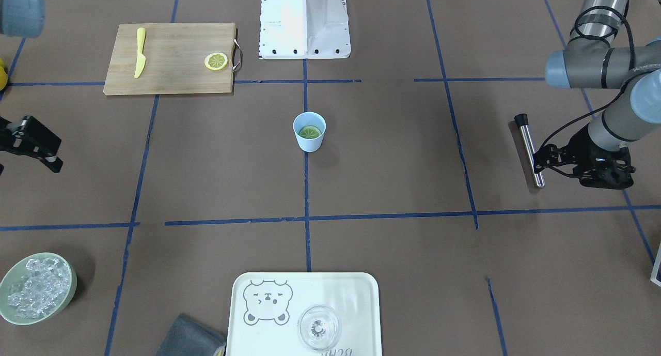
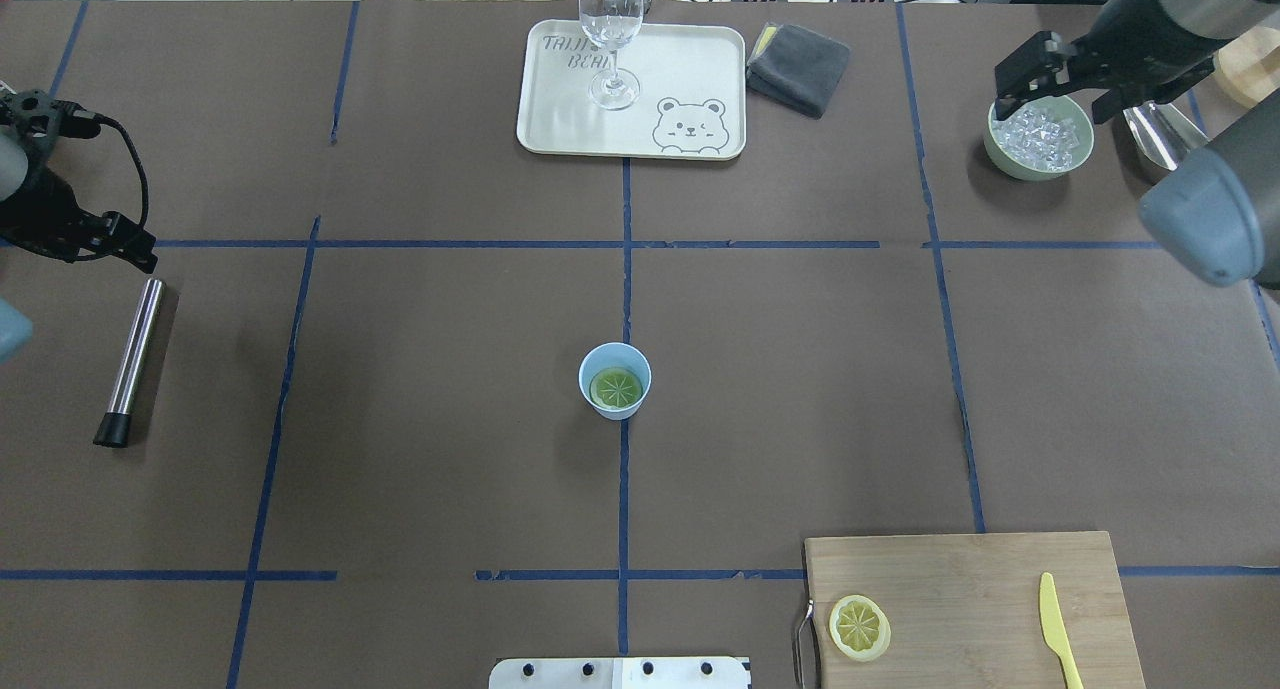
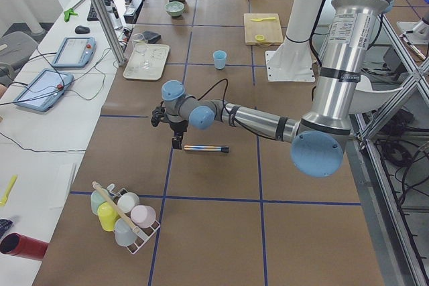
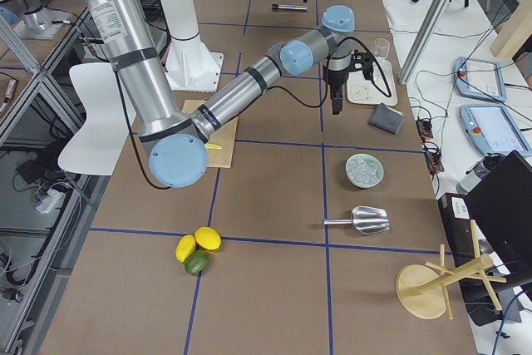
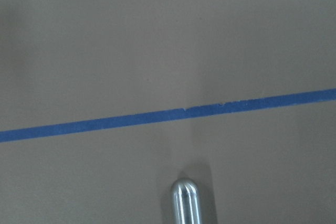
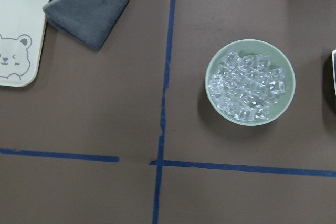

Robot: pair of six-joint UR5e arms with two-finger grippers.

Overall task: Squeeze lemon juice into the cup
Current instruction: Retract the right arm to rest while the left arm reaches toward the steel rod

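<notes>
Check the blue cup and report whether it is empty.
Not empty. The cup stands upright, and a lemon slice lies inside it, seen through its mouth from overhead.

The table cover looks like matt brown paper; the cutting board is smooth pale wood. The rod is polished, shiny metal, the cup matt plastic, the cloth grey and fuzzy.

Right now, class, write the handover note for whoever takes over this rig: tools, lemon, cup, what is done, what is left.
Left tool: by the steel rod; open.
Right tool: open, empty, above the ice bowl.
Cup: upright at table centre, one lemon slice lying inside.
Second slice: on the cutting board.
Done: slice in cup.
Left: pick up the steel rod and crush the slice in the cup; whether juice came out cannot be told.
</notes>
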